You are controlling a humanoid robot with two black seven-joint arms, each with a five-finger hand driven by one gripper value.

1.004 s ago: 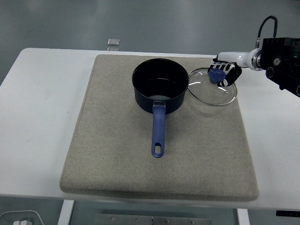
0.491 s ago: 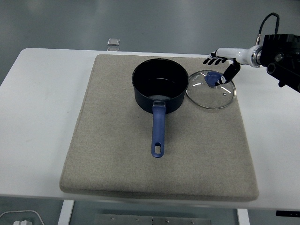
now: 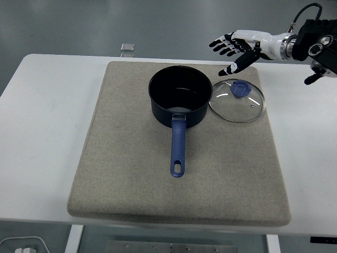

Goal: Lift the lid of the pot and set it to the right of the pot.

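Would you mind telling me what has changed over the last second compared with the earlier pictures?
The right hand let go of the lid's blue knob, opened its fingers and rose up and away toward the table's far edge. The glass lid settled flat on the mat, right of the pot. Pot and mat stayed put.

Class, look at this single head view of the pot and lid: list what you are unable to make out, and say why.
- Left hand: outside the head view entirely.
- Right hand: its arm is cut off by the right edge.
- Small object beyond the table's far edge: too small to identify.
- Pot: its far outer wall is hidden by its own rim.
- Lid: whether it touches the pot is unclear.
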